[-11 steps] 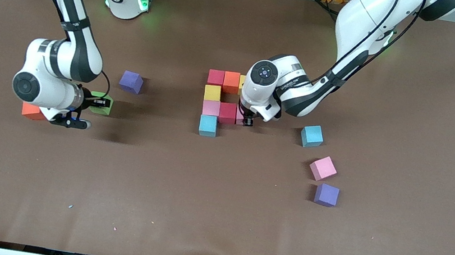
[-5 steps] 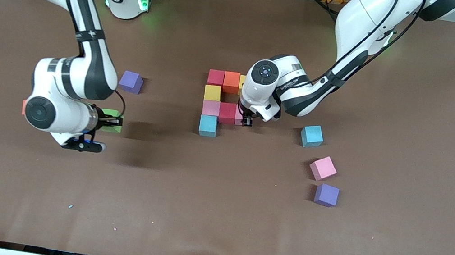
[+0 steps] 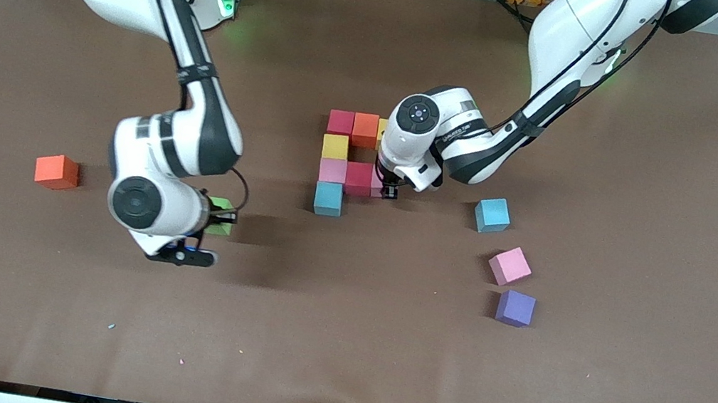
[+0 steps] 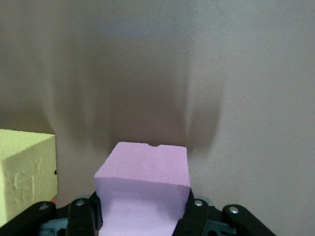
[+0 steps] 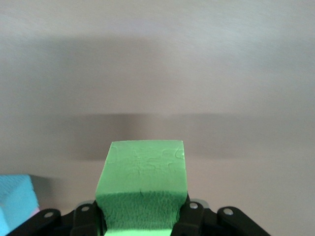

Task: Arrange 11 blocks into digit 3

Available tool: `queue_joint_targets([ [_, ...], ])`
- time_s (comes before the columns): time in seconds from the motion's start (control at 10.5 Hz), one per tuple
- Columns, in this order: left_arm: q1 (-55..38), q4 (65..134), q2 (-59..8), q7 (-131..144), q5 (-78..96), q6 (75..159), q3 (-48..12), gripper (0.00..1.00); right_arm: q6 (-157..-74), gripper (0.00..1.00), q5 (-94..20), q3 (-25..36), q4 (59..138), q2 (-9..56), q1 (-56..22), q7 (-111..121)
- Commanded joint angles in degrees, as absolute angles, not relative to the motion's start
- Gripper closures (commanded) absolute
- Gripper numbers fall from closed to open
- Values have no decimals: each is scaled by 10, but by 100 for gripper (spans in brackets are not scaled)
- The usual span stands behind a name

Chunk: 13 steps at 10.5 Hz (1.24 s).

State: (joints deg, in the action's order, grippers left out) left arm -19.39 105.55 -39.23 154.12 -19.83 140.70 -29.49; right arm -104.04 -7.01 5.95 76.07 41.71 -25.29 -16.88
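Note:
Several blocks form a cluster mid-table: red (image 3: 340, 121), orange (image 3: 365, 129), a partly hidden yellow (image 3: 381, 131), yellow (image 3: 335, 146), pink (image 3: 333, 170), red (image 3: 359, 178) and light blue (image 3: 328, 198). My left gripper (image 3: 388, 189) is shut on a pink block (image 3: 377, 183) low beside the red one. In the left wrist view the gripper (image 4: 142, 219) grips that pink block (image 4: 142, 172), with a yellow block (image 4: 24, 172) beside it. My right gripper (image 3: 225, 216) is shut on the green block (image 3: 218, 226) above the table. The right wrist view shows the gripper (image 5: 141, 219) and the green block (image 5: 142, 172).
A light blue block (image 3: 492, 215), a pink block (image 3: 509, 266) and a purple block (image 3: 516, 308) lie loose toward the left arm's end. An orange-red block (image 3: 57, 172) lies toward the right arm's end. A light blue block (image 5: 15, 201) shows in the right wrist view.
My right gripper has carried the green block away from the orange-red block toward the cluster. Its arm now hides the purple block seen earlier. The left arm has not moved.

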Motion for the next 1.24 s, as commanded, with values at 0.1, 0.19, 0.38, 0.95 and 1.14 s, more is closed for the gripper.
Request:
queue_joint_targets([
  [0.1,-196,1054,-394,1542,-213,1416,-295,0,-1056,92,-130,55,649,503,-273,-256],
  [0.19,-193,1053,-392,1543,-213,1416,-295,0,-1083,92,-170,48,642,512,-273,-278],
  [0.38,-190,1053,-386,1544,-213,1414,-295,0,-1084,93,-182,40,615,536,-274,-293],
  [0.95,-186,1055,-309,1537,-208,1351,-308,0,-1114,93,-181,40,587,578,-315,-320],
  [1.14,-169,1063,-282,1479,-208,1336,-309,0,-1114,93,-175,45,587,589,-332,-321],
])
